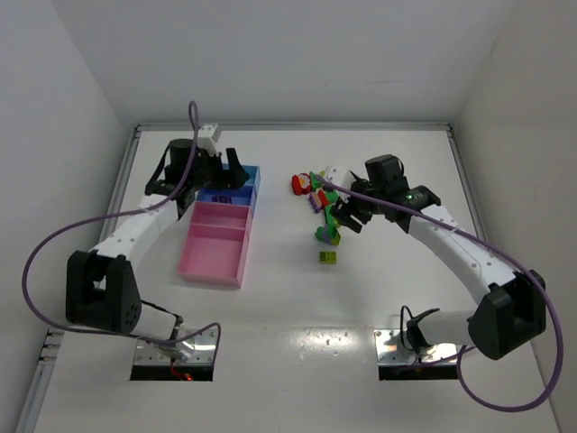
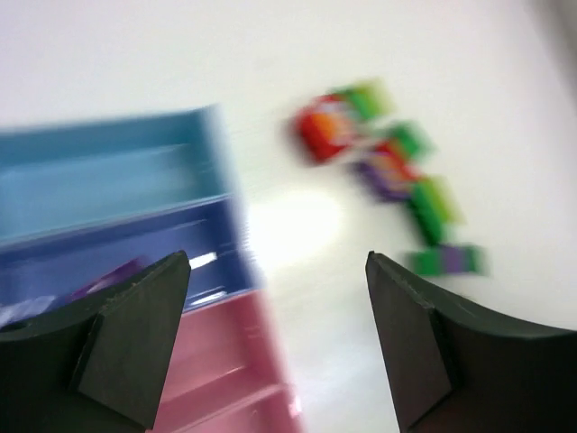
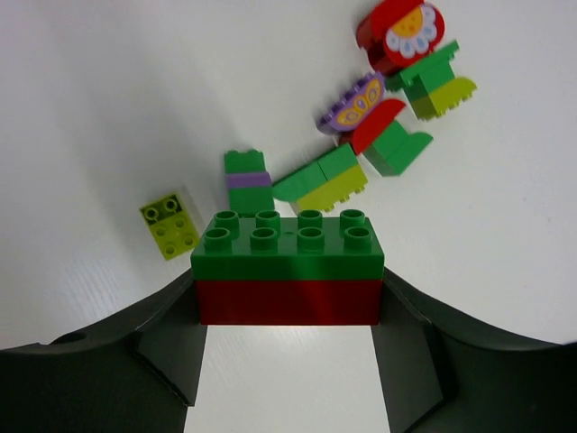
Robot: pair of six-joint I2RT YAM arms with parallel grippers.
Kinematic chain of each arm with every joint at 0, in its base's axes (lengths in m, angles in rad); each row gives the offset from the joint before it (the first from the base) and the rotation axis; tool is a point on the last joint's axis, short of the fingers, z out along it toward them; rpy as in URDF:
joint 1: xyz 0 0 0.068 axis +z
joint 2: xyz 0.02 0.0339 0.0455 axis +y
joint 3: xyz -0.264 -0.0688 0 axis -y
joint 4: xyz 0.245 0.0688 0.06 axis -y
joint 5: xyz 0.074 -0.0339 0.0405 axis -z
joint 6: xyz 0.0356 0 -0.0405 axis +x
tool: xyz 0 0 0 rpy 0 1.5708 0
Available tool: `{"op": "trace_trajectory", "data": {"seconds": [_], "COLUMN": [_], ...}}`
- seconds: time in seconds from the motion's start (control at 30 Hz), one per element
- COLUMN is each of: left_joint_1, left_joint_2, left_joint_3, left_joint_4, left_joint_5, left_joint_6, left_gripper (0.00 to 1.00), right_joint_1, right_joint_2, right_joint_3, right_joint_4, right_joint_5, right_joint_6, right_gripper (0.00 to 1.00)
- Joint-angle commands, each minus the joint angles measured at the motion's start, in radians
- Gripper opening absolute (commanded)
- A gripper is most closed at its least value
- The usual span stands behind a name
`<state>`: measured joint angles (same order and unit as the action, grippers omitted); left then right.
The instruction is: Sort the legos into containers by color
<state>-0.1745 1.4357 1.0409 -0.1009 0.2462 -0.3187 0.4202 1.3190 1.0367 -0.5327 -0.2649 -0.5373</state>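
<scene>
My right gripper [image 3: 287, 293] is shut on a green brick stacked on a red one [image 3: 287, 266], held above the table beside the lego pile [image 1: 317, 194]. The loose legos there are a lime brick [image 3: 169, 225], a green-and-purple piece [image 3: 246, 180], green-and-lime pieces [image 3: 325, 178] and red, purple and green ones [image 3: 397, 54]. My left gripper [image 2: 278, 271] is open and empty over the right edge of the containers; its view is blurred. The containers are blue compartments [image 1: 236, 187] at the far end and pink ones [image 1: 215, 245] nearer. A purple piece [image 1: 223, 198] lies in a blue compartment.
White walls close the table on the left, right and back. The purple cables of both arms loop over the near part of the table. The lime brick [image 1: 328, 257] lies apart, nearer than the pile.
</scene>
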Motion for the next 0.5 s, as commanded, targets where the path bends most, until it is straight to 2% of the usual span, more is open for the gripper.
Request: {"op": "trace_trajectory", "data": {"seconds": [0.0,0.1,0.2,0.3,0.47], "left_joint_1": [-0.012,-0.075,-0.105,-0.131,-0.164], "left_joint_2": [-0.066,-0.031,-0.017,0.031,0.083], "left_joint_3": [-0.024,-0.015,-0.036,-0.016,0.033], "left_joint_4": [0.15,0.212,0.294,0.317,0.328], "left_joint_5": [0.577,0.706,0.716,0.74,0.762], "left_joint_6": [-0.006,-0.084,-0.169,-0.227,-0.266], "left_gripper": [0.85,0.85,0.85,0.85,0.85], "right_joint_1": [0.003,0.003,0.003,0.023,0.066], "right_joint_2": [-0.044,-0.023,0.008,0.054,0.104], "right_joint_3": [0.064,0.079,0.123,0.158,0.213], "right_joint_4": [0.043,0.065,0.105,0.126,0.126], "right_joint_5": [-0.141,-0.279,-0.365,-0.375,-0.366], "right_joint_6": [0.025,0.054,0.106,0.161,0.161], "right_gripper": [0.22,0.22,0.23,0.24,0.24]}}
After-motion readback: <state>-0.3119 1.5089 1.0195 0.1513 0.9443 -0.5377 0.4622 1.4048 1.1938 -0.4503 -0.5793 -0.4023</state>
